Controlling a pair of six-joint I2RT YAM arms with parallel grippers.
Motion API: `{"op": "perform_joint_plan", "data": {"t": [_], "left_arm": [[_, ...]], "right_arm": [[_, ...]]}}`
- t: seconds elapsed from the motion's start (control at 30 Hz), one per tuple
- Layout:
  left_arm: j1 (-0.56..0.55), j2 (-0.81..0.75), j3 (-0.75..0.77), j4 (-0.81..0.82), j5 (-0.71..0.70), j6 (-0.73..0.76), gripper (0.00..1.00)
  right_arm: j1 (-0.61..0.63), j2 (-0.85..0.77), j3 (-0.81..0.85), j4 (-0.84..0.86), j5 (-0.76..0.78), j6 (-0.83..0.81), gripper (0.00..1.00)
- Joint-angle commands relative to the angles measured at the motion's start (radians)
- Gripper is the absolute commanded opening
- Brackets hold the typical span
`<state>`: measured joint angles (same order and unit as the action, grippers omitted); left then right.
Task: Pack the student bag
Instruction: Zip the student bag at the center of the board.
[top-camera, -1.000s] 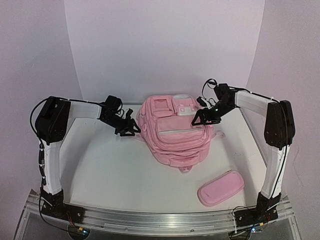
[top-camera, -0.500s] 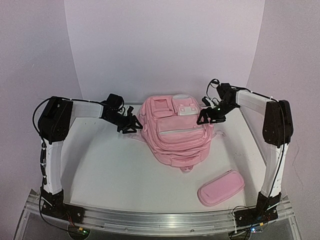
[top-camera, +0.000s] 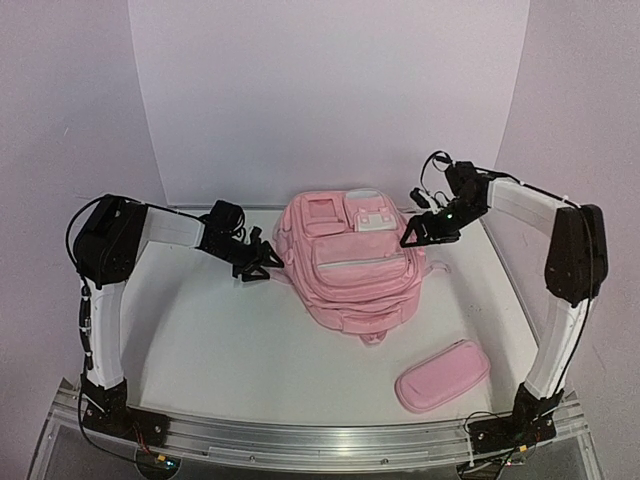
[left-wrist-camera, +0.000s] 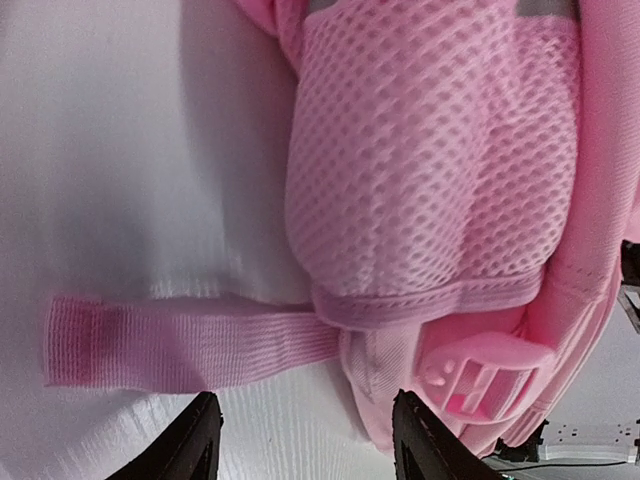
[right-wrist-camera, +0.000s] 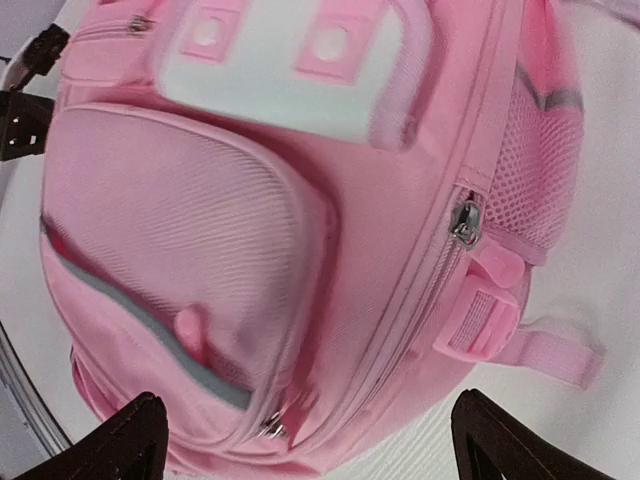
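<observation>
The student bag (top-camera: 350, 262) is pink fabric with grey stripes, zipped front pockets and a white clasp. It lies face up on the far middle of the table (top-camera: 230, 340), its long axis near to far and the clasp end far. Both wrist views cut it off. The left gripper (top-camera: 262, 260) and the right gripper (top-camera: 415, 236) flank it, fingers apart, holding nothing.

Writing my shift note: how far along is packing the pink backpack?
Nothing looks packed yet: the large pink fabric backpack lies with its visible zips shut, and the small oblong pink pencil case lies apart on the white table. In hand: the left gripper and right gripper flank the bag, both open, empty. Left: opening it and loading the case.
</observation>
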<state>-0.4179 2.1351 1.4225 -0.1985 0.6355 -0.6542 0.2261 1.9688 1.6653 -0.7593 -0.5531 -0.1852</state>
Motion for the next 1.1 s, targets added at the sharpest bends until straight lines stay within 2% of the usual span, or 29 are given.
{"op": "perform_joint_plan", "data": {"t": [0.0,0.17,0.4,0.53,0.77,0.83,0.87,1.03,1.07], "left_arm": [[0.004,-0.098,-0.044,0.059,0.015,-0.045,0.59],[0.003,-0.124,-0.077,0.062,0.01,-0.073,0.62],[0.005,-0.157,-0.124,0.089,-0.008,-0.12,0.65],[0.005,-0.177,-0.149,0.094,-0.014,-0.129,0.65],[0.005,-0.237,-0.205,0.096,-0.043,-0.133,0.66],[0.005,-0.252,-0.221,0.097,-0.05,-0.131,0.66],[0.005,-0.257,-0.226,0.097,-0.052,-0.129,0.66],[0.004,-0.269,-0.243,0.102,-0.061,-0.123,0.66],[0.004,-0.27,-0.246,0.106,-0.061,-0.122,0.66]], "right_arm": [[0.125,-0.222,-0.083,0.087,0.152,-0.155,0.98],[0.312,-0.302,-0.201,0.209,0.353,-0.283,0.98],[0.512,-0.198,-0.182,0.256,0.479,-0.281,0.98],[0.583,-0.108,-0.187,0.304,0.572,-0.321,0.98],[0.604,0.04,-0.143,0.39,0.773,-0.386,0.97],[0.603,0.061,-0.116,0.396,0.827,-0.412,0.85],[0.603,0.063,-0.101,0.397,0.845,-0.421,0.75],[0.603,0.028,-0.011,0.394,0.888,-0.439,0.07],[0.602,0.017,0.009,0.39,0.894,-0.44,0.01]]}}
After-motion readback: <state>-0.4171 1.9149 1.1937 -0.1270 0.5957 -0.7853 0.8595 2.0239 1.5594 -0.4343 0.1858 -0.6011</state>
